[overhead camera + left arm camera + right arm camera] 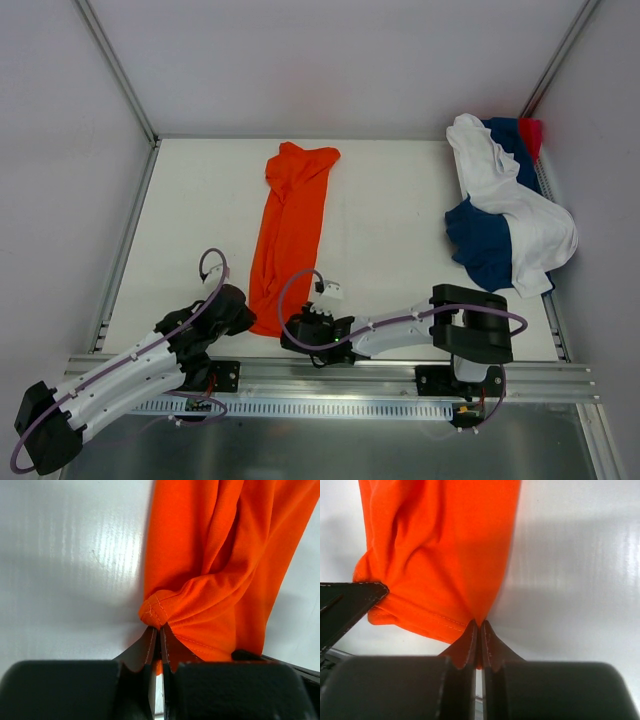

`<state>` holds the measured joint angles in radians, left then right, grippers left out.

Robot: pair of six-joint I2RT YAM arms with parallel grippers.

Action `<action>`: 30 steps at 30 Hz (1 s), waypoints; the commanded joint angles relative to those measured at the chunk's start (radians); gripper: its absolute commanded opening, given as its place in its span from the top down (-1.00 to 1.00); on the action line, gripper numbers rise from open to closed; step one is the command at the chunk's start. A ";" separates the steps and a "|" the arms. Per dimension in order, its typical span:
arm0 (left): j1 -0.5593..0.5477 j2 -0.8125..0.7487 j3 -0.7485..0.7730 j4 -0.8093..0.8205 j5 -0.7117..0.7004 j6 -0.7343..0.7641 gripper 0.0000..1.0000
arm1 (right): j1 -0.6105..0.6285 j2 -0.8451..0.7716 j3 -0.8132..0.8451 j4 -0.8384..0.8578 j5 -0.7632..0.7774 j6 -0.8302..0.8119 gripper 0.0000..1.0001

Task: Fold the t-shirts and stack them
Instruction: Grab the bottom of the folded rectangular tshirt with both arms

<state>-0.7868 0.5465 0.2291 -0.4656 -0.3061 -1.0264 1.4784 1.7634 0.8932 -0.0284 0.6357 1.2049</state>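
Bright orange cloth t-shirt: long narrow strip on white tabletop, long axis 12 to 6 o'clock. Hem end at 6. Left gripper pinches its left corner, right gripper its right corner. The cloth runs toward 12 from both.

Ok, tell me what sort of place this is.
Probably a robotics lab workcell, not a home: a white table boxed in by plain panels, the left arm and right arm bolted to an aluminium rail, and an orange t-shirt and heap of other t-shirts as props.
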 commanded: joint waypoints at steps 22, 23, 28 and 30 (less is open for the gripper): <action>-0.019 -0.049 0.096 0.001 0.104 0.057 1.00 | 0.132 -0.163 0.099 -0.586 0.327 0.133 0.99; -0.019 -0.040 0.110 -0.001 0.098 0.064 1.00 | 0.131 -0.160 0.122 -0.597 0.340 0.127 0.99; -0.020 0.019 0.206 0.001 0.047 0.109 1.00 | 0.109 -0.150 0.196 -0.656 0.418 0.072 0.99; -0.019 0.056 0.242 0.005 0.035 0.126 1.00 | 0.096 -0.151 0.220 -0.656 0.435 0.030 0.99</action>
<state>-0.8055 0.5655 0.4000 -0.4408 -0.1936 -0.9604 1.5932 1.6169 1.0668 -0.5808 0.9741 1.2957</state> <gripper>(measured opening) 0.011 0.028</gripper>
